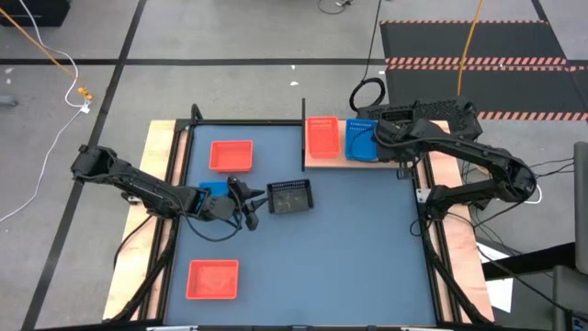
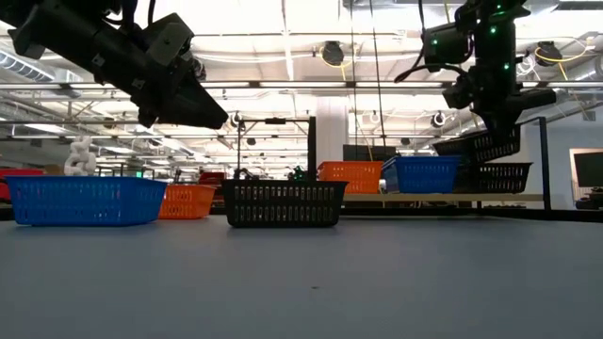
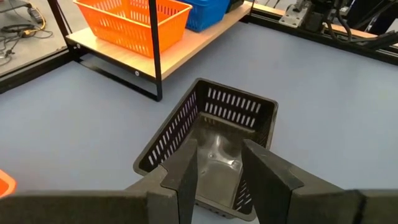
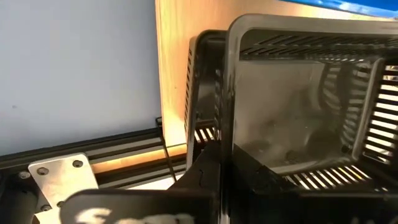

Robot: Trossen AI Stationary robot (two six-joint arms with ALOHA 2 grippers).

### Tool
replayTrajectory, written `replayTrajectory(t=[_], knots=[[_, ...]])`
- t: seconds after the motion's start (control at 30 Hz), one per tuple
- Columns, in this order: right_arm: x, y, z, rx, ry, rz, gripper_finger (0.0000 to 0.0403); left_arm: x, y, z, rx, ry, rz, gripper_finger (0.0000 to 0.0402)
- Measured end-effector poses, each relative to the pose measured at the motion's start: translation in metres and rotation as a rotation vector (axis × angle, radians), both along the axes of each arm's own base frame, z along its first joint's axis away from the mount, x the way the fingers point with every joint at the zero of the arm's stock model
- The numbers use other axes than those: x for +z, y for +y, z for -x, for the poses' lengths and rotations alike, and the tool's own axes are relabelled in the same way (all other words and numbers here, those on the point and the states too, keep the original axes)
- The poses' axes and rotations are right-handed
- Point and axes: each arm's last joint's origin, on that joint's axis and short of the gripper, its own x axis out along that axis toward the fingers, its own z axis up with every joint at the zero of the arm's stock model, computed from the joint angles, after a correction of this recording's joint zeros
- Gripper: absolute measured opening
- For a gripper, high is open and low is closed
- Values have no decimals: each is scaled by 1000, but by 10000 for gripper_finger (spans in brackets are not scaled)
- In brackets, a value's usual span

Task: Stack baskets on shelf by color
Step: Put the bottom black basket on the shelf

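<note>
The wooden shelf [image 1: 333, 160] at the table's far side carries a red basket [image 1: 322, 136], a blue basket [image 1: 361, 140] and, at its right end, a black basket [image 2: 505, 176]. My right gripper [image 2: 492, 115] hangs over that end, shut on a second black basket [image 2: 492, 144]. A third black basket [image 1: 290, 196] stands on the table mid-left. My left gripper [image 3: 219, 169] hovers open above its left end. A blue basket [image 1: 213, 189] lies under the left arm. Two red baskets [image 1: 231, 154] [image 1: 212, 279] rest on the table. My right gripper holds the black basket by one wall's rim [image 4: 227, 106], coming from above and pointing down. The wall stands between the fingers [image 4: 205, 177]. The basket is lifted clear and hangs tilted just above the black basket [image 4: 198, 81] on the shelf.
The shelf's thin black post [image 1: 303, 133] stands at its left end. Black frame rails [image 1: 424, 198] and wood strips edge the blue table. Open tabletop lies in the middle and to the near right. Cables and a striped mat lie on the floor beyond.
</note>
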Motion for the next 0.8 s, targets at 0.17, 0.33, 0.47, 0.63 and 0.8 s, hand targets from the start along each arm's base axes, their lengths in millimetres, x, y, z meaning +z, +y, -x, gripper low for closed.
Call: replayTrajectory(t=[0.17,0.33,0.47,0.63,0.8], knots=[[0,-2,1,-13,-15,-22,0,0,0,0,0,0,0,127],[-1,-2,0,-9,-56,-59,0,0,0,0,0,0,0,127],[-1,-2,-1,-10,-62,-56,6,0,0,0,0,0,0,127],[-1,-3,-2,-10,-72,-49,20,0,0,0,1,-1,2,127],[-1,-3,-3,-10,-83,-42,45,0,0,0,3,-3,6,127]])
